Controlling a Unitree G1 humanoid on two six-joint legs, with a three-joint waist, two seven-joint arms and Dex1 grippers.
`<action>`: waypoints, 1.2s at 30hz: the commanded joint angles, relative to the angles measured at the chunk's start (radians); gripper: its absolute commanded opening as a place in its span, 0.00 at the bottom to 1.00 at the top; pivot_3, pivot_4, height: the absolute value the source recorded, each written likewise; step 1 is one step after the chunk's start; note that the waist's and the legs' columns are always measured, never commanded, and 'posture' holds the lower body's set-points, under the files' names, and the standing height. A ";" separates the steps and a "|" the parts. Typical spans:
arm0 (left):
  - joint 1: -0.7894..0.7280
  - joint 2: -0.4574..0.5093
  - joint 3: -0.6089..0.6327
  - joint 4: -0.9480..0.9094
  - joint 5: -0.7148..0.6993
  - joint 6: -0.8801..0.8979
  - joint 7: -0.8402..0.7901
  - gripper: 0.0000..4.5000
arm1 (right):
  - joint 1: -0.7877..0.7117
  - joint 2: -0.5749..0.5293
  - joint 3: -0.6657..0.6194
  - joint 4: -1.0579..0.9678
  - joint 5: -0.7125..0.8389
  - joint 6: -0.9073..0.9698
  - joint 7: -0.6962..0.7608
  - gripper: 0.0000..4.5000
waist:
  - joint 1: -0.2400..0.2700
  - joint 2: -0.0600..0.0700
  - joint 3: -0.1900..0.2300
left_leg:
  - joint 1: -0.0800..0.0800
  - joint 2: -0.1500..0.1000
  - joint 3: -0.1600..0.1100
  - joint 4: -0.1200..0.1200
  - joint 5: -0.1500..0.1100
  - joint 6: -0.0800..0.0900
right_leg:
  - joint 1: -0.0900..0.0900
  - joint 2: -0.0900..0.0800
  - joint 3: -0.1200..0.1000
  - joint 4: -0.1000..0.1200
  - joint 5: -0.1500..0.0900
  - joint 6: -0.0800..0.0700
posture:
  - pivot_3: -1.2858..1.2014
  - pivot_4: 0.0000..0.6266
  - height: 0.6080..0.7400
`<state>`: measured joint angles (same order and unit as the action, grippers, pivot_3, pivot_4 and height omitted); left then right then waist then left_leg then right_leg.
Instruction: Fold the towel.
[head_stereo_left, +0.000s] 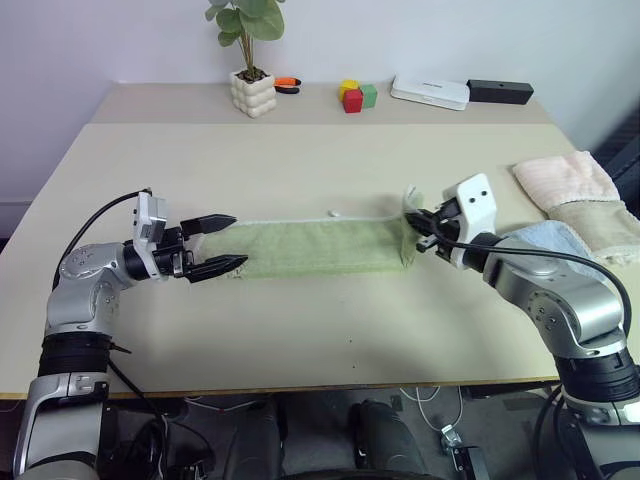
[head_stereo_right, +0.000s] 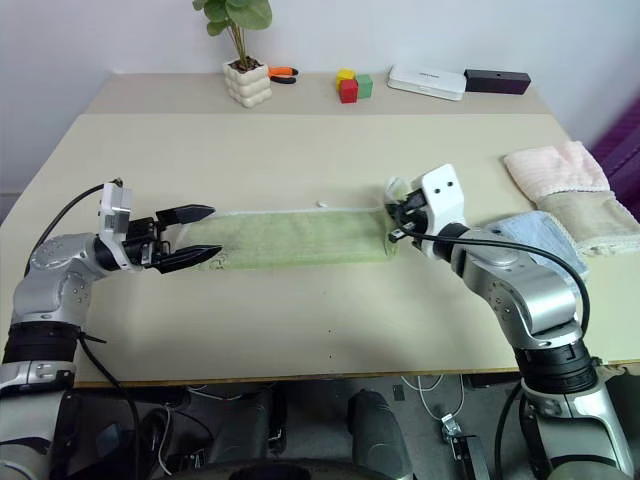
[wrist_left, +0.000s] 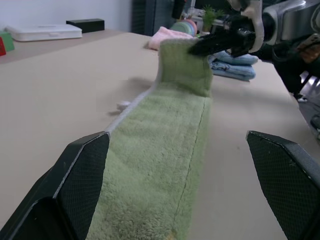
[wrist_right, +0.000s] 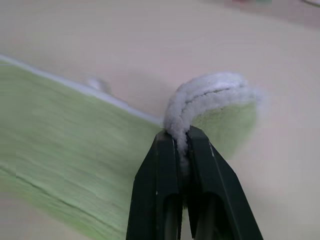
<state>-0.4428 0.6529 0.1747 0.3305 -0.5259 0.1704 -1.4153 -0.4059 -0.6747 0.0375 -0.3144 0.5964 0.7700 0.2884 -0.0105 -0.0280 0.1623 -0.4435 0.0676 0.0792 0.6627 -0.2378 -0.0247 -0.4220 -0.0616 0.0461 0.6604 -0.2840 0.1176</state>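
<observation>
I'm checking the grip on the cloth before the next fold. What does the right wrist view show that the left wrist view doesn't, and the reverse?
Right wrist view: the right gripper seen close, shut on the towel's whitish edging, which bunches above its fingertips.

Left wrist view: the left gripper open, one finger on each side of the towel's near end; beyond it a white box, a black box and a light blue cloth.

Both: the towel folded into a long strip on the table, its far end lifted.
</observation>
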 joint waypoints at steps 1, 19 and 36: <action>0.006 0.031 0.032 -0.038 -0.016 -0.009 -0.008 1.00 | -0.040 0.021 0.022 -0.069 -0.018 0.036 0.025 0.01 | -0.001 0.000 0.000 | 0.000 0.000 0.000 0.000 0.000 0.000 | 0.000 0.000 0.000 0.000 0.000 0.000 | 0.52 0.24 0.96; 0.095 0.052 0.064 -0.132 -0.031 0.000 0.035 1.00 | -0.138 0.294 0.209 0.051 -0.107 0.053 0.147 0.01 | -0.003 0.000 0.000 | -0.001 0.000 0.000 0.000 0.000 0.000 | -0.001 0.000 0.000 0.001 0.000 0.000 | 0.52 0.24 0.96; 0.120 0.047 0.063 -0.176 -0.036 0.012 0.054 1.00 | -0.123 0.425 0.252 0.125 -0.208 0.031 0.192 0.01 | -0.003 0.000 0.000 | -0.001 0.000 0.001 0.000 0.000 0.000 | -0.001 0.000 0.000 0.001 0.000 0.000 | 0.52 0.24 0.96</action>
<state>-0.3195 0.6898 0.2188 0.1829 -0.5430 0.1868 -1.3644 -0.5246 -0.2685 0.2789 -0.1862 0.3952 0.8221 0.4773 -0.0139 -0.0279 0.1623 -0.4441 0.0680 0.0798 0.6627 -0.2378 -0.0247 -0.4233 -0.0614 0.0456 0.6613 -0.2839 0.1174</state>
